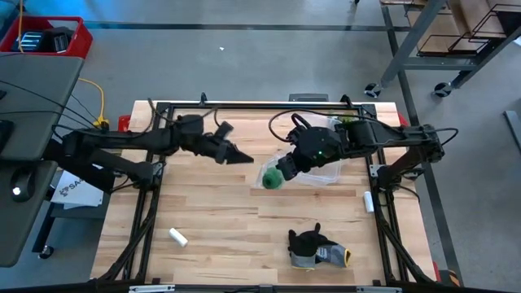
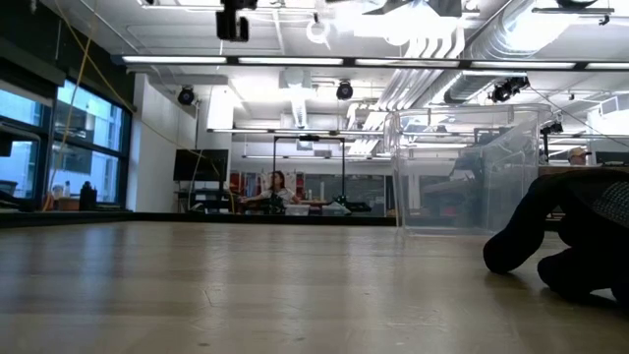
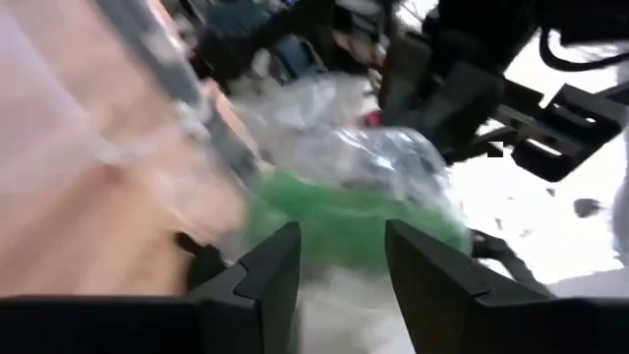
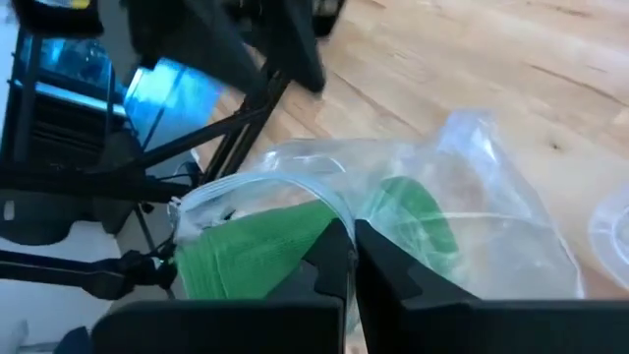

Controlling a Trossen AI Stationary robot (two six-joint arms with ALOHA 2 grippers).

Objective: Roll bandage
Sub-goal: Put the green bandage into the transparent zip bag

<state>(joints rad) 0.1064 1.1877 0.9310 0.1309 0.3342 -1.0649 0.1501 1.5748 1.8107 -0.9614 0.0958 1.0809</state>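
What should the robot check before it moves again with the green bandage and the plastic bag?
1. Right tool shut on the clear plastic bag: ok, its fingers are pinched on the film.
2. Left tool open: ok, its fingers stand apart and hold nothing.
3. Bandage in sight: ok, green bundle in the bag held up over the table.
4. Bandage fully inside the bag: cannot tell.
5. Glove and white cylinder out of the way: ok, both lie apart from the arms.
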